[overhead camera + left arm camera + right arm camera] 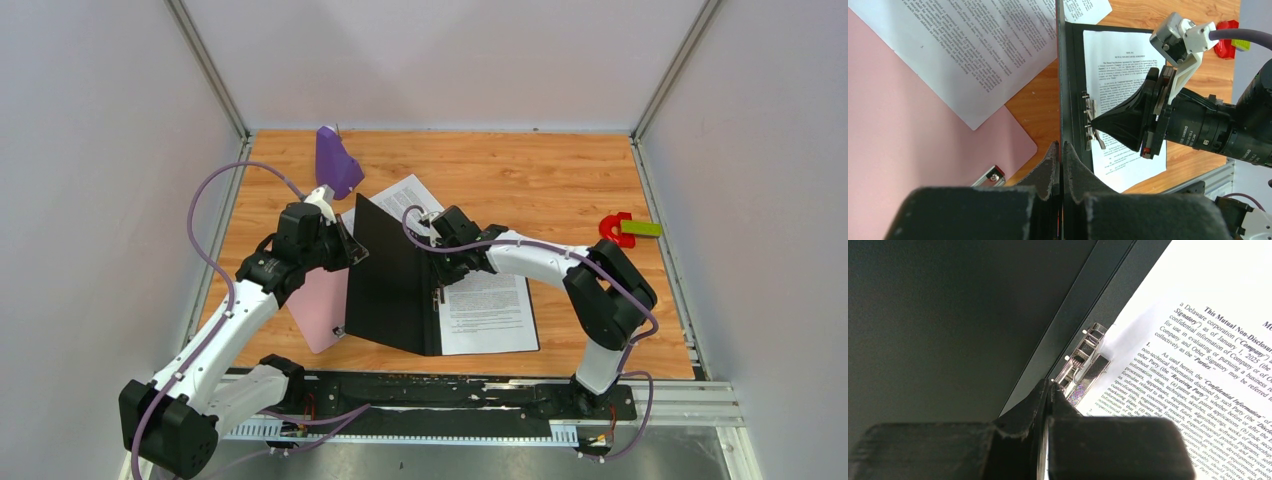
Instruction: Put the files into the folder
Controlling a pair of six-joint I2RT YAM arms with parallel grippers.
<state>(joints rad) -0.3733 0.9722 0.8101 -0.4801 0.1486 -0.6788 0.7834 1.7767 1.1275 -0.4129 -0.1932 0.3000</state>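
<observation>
My left jaws are shut tight on the edge of the folder's cover. They hold it standing up like a wall, with its black inside facing my right arm.

My right jaws are pressed together too. Their tips sit right at the middle of the metal clip. I cannot tell if they nip a bit of the metal or only touch it.

One paper lies flat inside the folder, with its edge right by the clip. The other paper is not in yet. It lies out on the tabletop, on the other side of the standing cover, and part of it rests on a pink board.

The clip runs the long way along the fold of the folder. The loose paper lies to the left of my right jaws, and the cover stands between them like a fence. My left arm is much nearer to that paper, but it is busy holding the cover up.

So I think the clip must open first. Then the loose paper has to come across to the black side and lie on top of the first one.
</observation>
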